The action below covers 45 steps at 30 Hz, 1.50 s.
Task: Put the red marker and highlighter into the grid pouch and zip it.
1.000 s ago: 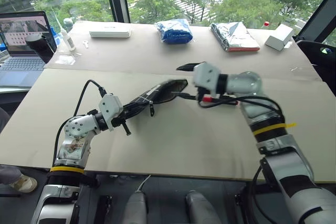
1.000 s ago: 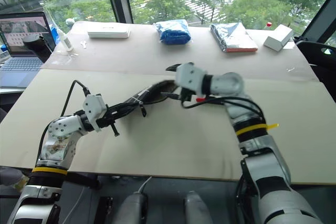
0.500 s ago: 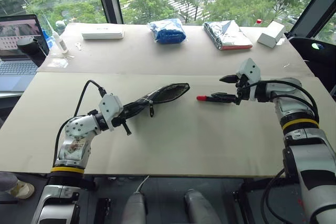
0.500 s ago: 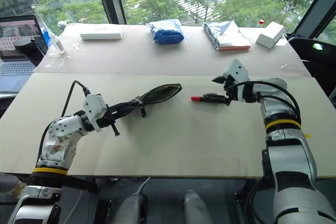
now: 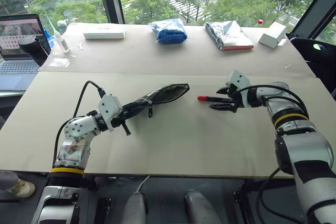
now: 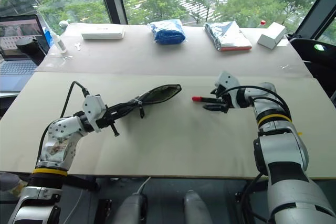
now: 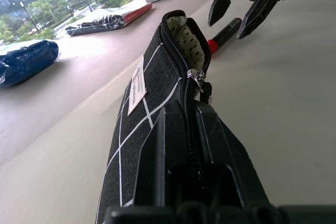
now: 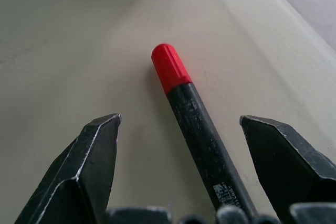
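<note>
My left gripper (image 5: 127, 111) is shut on the near end of the grid pouch (image 5: 160, 95), holding it level just above the table. The pouch's far end gapes open (image 7: 184, 35). The red marker (image 5: 206, 98), black with a red cap, lies flat on the table to the right of that open mouth, cap toward the pouch. My right gripper (image 5: 216, 99) is open and low, one finger on each side of the marker's barrel (image 8: 197, 114), not closed on it. The highlighter is out of view.
Along the table's far edge lie a flat white box (image 5: 104, 33), a blue bag (image 5: 169, 31), a silver packet (image 5: 227, 35) and a small white box (image 5: 272, 34). A laptop (image 5: 20, 40) and a bottle (image 5: 59, 39) stand at the far left.
My right gripper swung away from the pouch's mouth, to the right and down, and its open fingers now straddle the marker. The left gripper and pouch stayed put.
</note>
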Motion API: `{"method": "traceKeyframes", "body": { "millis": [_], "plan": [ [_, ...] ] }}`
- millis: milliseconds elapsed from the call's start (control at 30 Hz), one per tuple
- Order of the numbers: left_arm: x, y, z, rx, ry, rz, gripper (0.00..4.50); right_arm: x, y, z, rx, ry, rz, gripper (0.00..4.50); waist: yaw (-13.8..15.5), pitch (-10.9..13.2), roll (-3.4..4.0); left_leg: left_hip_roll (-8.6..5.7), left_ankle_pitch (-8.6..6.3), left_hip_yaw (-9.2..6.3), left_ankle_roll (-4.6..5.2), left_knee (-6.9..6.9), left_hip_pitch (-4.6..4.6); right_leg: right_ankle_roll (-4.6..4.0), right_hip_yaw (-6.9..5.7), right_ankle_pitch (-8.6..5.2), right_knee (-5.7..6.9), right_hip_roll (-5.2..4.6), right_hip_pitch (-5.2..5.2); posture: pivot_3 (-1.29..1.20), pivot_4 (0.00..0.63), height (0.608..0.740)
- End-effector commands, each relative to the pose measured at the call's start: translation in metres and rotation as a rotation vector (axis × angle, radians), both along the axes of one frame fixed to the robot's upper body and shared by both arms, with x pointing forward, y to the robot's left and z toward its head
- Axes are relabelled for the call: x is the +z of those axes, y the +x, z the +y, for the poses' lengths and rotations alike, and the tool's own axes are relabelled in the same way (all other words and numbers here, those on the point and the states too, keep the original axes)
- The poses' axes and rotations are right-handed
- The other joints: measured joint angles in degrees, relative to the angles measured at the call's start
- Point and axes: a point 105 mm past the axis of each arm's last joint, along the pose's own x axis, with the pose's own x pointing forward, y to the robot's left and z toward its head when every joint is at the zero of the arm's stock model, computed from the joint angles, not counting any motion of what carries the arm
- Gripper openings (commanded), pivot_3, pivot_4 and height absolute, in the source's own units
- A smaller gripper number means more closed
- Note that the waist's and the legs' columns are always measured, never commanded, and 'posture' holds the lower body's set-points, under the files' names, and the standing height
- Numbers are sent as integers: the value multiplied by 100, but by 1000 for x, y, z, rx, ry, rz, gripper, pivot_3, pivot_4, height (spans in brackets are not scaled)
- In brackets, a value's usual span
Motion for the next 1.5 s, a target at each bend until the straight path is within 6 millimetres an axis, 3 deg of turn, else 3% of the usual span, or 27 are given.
{"method": "traceKeyframes", "body": {
  "millis": [33,233,333,567,633,867,933,1000,1100,1233,1300,1400,1500],
  "plan": [
    [12,-1,7,19,-13,-49,0,4,8,-3,-41,-81,-36,4047,-1,0,0,0,0,0,0,0,0,0,0,0,0,0,0,0,150,740],
    [13,-1,6,18,-16,-53,0,-17,-4,-12,-46,-138,129,4047,8,0,0,0,1,0,-1,2,12,0,0,0,9,0,9,0,150,740],
    [13,-1,6,18,-19,-53,0,-26,-18,-17,8,-143,239,3350,25,0,0,-1,0,0,-1,3,21,1,-1,-1,6,0,21,0,150,740],
    [15,2,3,12,-29,-53,0,-35,-39,-22,86,-118,383,916,31,-1,0,-1,0,-2,-1,2,33,2,-4,-1,-5,0,41,0,150,740],
    [15,3,1,8,-31,-54,0,-35,-41,-22,94,-109,385,477,32,-1,0,0,0,-3,-1,1,40,3,-5,-2,-8,0,50,0,150,740],
    [16,4,-1,-1,-34,-55,0,-21,-34,-23,92,-53,259,472,25,-1,0,0,0,-6,-1,1,43,3,-9,-2,-12,0,58,0,150,740],
    [16,4,-1,-2,-35,-55,0,5,-15,-19,18,16,73,471,22,-1,-1,0,0,-7,-1,1,43,3,-9,-2,-12,0,58,0,150,740],
    [16,3,-1,-2,-36,-53,0,47,-2,-11,2,143,-110,471,12,0,0,-2,0,-6,-1,4,42,3,-6,-2,-11,-2,57,0,150,740],
    [15,2,-1,-5,-35,-48,0,85,-12,-3,74,172,-283,471,7,9,14,-3,0,-6,-1,3,37,3,-5,-2,-8,-3,50,0,150,740],
    [15,3,-4,-17,-35,-43,0,94,-53,22,250,60,-354,471,57,9,15,-1,-2,-12,2,-7,30,5,-9,-3,-10,-1,44,0,150,740],
    [15,3,-5,-22,-34,-41,0,95,-64,32,280,38,-370,471,60,9,15,-1,-2,-12,2,-4,25,6,-9,-3,-13,-2,43,0,150,740],
    [14,5,-6,-28,-35,-38,0,95,-71,47,310,-19,-411,471,49,9,15,-3,-1,-10,1,7,26,6,-7,-4,-7,-2,42,0,150,740],
    [15,7,-8,-33,-36,-39,0,83,-66,64,314,-119,-448,471,41,9,14,-2,0,-10,-1,8,31,8,-8,-5,0,0,42,0,150,740]
  ]
}}
